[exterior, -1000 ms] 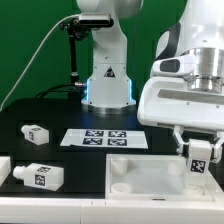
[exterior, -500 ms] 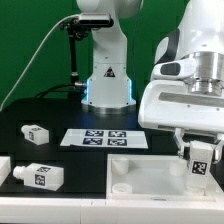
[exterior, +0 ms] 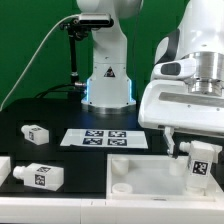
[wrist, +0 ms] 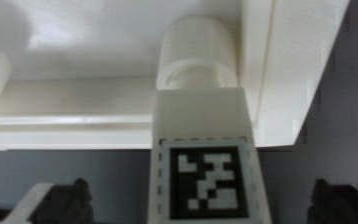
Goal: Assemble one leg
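A leg (exterior: 198, 160), a stubby white peg with a black-and-white tag, stands at the near right corner of the flat white tabletop (exterior: 140, 178) in the exterior view. My gripper (exterior: 196, 148) hangs over it with the fingers spread on both sides, not touching it. In the wrist view the leg (wrist: 202, 120) runs between the two dark fingers (wrist: 55, 200), with clear gaps on each side, its far end against the tabletop (wrist: 87, 60) near the corner. The gripper (wrist: 202, 205) is open.
Two more legs lie on the black table at the exterior view's left, one (exterior: 36, 132) farther back, one (exterior: 42, 177) near the front, and another white part (exterior: 3, 168) shows at the left edge. The marker board (exterior: 105, 138) lies mid-table before the robot base (exterior: 108, 88).
The fingers have spread apart and let go of the leg. The leg still sits on the tabletop corner.
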`<state>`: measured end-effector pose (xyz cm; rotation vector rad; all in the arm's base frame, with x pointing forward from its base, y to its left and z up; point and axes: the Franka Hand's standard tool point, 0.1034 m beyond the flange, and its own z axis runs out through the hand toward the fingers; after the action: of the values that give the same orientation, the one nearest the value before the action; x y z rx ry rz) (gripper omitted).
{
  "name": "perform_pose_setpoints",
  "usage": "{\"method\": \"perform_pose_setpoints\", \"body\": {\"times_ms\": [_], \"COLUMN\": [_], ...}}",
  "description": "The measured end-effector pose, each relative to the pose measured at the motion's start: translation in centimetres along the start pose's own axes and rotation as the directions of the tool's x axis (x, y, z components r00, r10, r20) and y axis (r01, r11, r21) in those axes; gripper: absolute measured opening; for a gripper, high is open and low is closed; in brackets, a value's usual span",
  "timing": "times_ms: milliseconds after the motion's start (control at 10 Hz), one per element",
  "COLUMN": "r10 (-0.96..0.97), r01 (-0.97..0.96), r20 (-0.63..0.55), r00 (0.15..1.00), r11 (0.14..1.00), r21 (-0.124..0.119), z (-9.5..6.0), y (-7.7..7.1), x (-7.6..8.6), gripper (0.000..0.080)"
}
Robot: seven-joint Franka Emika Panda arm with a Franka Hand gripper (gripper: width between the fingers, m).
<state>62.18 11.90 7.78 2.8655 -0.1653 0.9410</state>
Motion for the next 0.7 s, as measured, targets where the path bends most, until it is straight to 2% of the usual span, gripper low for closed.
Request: {"method": "perform_pose_setpoints", "body": {"times_ms": [100, 200, 300, 500, 700], "r10": [-0.028, 0.001, 0.031, 0.061, 0.093], "r01": [0.028, -0.003, -0.036, -0.071, -0.107], "r20": [0.038, 0.086, 0.155, 0.322, 0.495], "r00": [0.999, 0.996, 0.987, 0.945, 0.864], "r11": [1.0, 1.0, 0.999, 0.997, 0.994], "r21": [-0.002, 0.02, 0.03, 0.021, 0.0], "z": [-0.3, -1.7, -2.3, -2.4, -3.1], "y": [0.6, 1.2, 1.5, 2.8, 2.8], "x": [1.0, 3.0, 3.6, 5.1, 5.1], "gripper": [0.0639, 0.0648, 0.0648, 0.0648, 0.0648]}}
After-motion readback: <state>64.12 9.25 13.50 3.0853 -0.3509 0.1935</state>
